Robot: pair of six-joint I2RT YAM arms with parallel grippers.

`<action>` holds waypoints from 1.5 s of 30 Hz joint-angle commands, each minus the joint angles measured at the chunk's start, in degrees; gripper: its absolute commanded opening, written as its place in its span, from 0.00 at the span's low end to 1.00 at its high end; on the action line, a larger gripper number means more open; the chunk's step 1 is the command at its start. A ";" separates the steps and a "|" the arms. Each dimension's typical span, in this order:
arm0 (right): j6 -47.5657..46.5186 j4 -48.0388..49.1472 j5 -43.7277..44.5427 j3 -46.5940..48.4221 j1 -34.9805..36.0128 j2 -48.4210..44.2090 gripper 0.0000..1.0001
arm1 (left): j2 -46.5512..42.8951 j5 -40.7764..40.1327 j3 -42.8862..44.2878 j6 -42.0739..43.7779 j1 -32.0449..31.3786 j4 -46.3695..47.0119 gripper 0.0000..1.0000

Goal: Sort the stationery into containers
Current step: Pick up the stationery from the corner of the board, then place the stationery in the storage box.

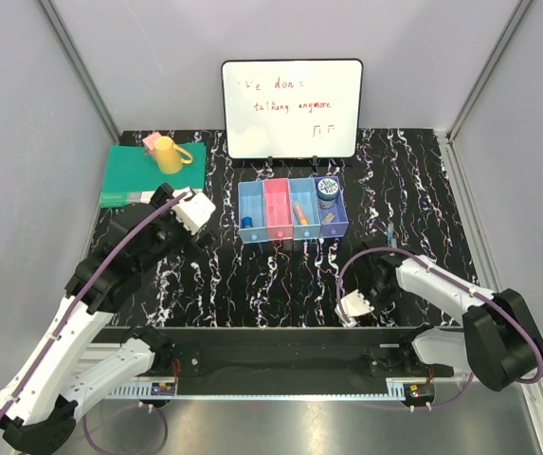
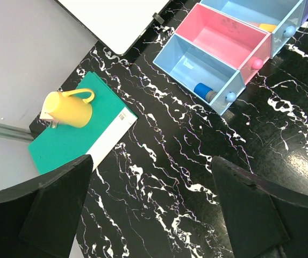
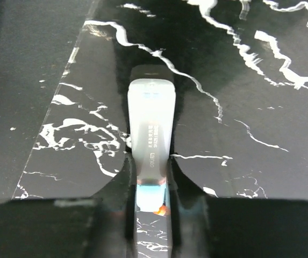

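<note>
The four joined bins stand mid-table: blue, pink, blue, purple. The first blue bin holds a blue-capped marker. The third holds an orange marker. The purple bin holds the round patterned roll and a tan block. My right gripper is shut on a pen with a translucent white cap, low over the table to the right of the bins; another pen shows in the top view. My left gripper is open and empty, left of the bins.
A yellow mug stands on a green book at the back left. A whiteboard with red writing stands behind the bins. Grey walls close in both sides.
</note>
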 commanded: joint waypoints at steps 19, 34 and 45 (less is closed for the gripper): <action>68.65 2.81 -19.43 39.75 4.59 10.09 0.00 | -0.75 2.39 0.72 -2.90 -0.26 2.53 0.99; 101.11 18.72 -13.03 59.98 -0.40 34.51 0.00 | -2.60 1.07 -1.21 -0.17 -0.27 2.97 0.99; 102.61 21.53 -12.23 62.55 -3.32 42.18 0.00 | -0.14 1.68 -0.68 -0.44 -0.27 4.20 0.99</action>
